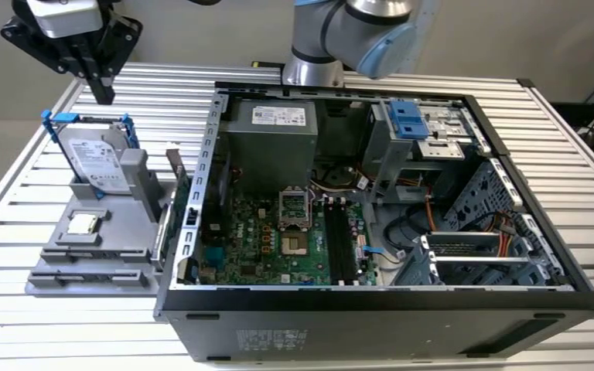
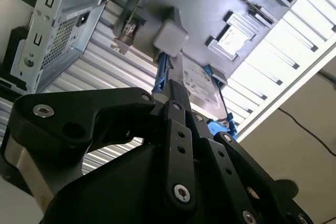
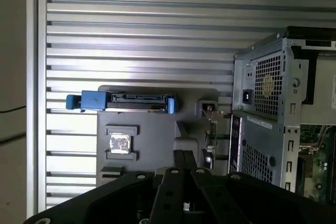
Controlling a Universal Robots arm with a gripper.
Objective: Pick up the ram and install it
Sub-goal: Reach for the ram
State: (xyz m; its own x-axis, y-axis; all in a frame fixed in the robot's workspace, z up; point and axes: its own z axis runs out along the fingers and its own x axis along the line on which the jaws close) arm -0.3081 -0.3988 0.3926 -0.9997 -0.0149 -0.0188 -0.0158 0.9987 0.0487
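Ram (image 1: 177, 171) stands upright, well apart from pincer (image 1: 103, 96).

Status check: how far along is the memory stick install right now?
Done: nothing yet. The black memory slots on the motherboard look empty, and the memory stick stands in the gray holder beside the computer case. In hand: nothing. The hand hangs shut above the hard drive, apart from the stick. Left: both the pickup and the install.
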